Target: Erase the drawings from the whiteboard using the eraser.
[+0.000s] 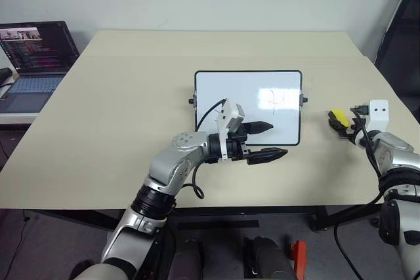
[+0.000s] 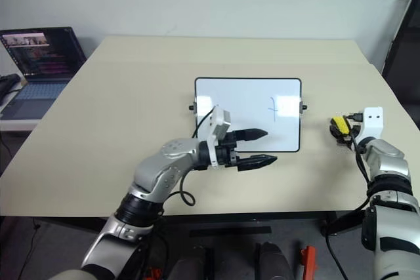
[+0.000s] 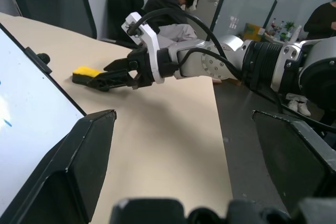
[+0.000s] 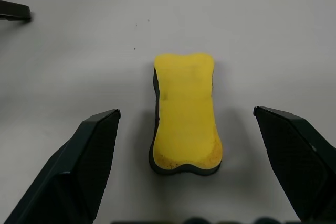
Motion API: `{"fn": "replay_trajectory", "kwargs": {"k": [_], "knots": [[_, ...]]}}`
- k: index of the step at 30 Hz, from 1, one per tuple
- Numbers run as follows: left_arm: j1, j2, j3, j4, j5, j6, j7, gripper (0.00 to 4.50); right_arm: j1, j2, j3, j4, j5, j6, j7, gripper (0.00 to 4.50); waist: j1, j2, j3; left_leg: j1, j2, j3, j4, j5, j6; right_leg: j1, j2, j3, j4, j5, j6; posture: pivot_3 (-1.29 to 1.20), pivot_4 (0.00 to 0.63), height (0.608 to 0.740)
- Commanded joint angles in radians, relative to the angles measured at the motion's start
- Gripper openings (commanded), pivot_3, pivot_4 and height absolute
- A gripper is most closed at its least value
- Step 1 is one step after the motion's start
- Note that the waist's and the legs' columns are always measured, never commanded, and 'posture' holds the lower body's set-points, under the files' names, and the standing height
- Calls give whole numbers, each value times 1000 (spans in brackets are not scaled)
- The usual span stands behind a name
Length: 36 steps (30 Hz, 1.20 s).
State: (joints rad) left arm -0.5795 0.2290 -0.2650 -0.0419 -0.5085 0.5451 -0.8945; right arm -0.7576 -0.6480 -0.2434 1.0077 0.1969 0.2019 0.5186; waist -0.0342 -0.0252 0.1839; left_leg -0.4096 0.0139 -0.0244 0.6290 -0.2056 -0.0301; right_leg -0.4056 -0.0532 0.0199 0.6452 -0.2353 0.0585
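The whiteboard (image 1: 230, 96) stands in the middle of the table, with the drawings (image 1: 275, 100), thin pen marks, on its right part. My left gripper (image 1: 272, 140) hovers open in front of the board's lower edge, pointing right, with nothing in it. To the right of the board the yellow eraser (image 4: 185, 135) lies on the table. My right gripper (image 4: 186, 110) is open and low over it. One finger stands on each side of the eraser, both apart from it. The left wrist view also shows the eraser (image 3: 86, 71) at the right gripper's fingertips (image 3: 100, 82).
The beige table (image 1: 118, 109) has free room left of and behind the board. A laptop (image 1: 36, 57) with a lit screen stands on a side desk at the far left. A dark panel (image 1: 403, 37) leans at the far right. People (image 3: 131, 3) sit beyond the table's right side.
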Motion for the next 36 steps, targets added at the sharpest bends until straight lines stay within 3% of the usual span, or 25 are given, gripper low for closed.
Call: {"fn": "replay_trajectory", "kwargs": {"k": [1,21,36], "knots": [[2,0,26,-49,-10,2,4,4500,-30,-8,-17,3,3,-30,-1,4467,0,0,0,0,0,0,0,0,0,0,0,0,0,0,0,0,150,740],[27,3,10,-79,-6,15,8,4500,-26,2,-46,23,34,-35,1,4295,0,0,0,0,0,0,0,0,0,0,0,0,0,1,-1,0,150,740],[32,0,-8,-77,7,10,-1,4500,-115,-31,4,-1,-15,124,-18,4295,2,0,0,0,0,0,0,0,0,0,0,0,0,1,-2,0,150,740]]}}
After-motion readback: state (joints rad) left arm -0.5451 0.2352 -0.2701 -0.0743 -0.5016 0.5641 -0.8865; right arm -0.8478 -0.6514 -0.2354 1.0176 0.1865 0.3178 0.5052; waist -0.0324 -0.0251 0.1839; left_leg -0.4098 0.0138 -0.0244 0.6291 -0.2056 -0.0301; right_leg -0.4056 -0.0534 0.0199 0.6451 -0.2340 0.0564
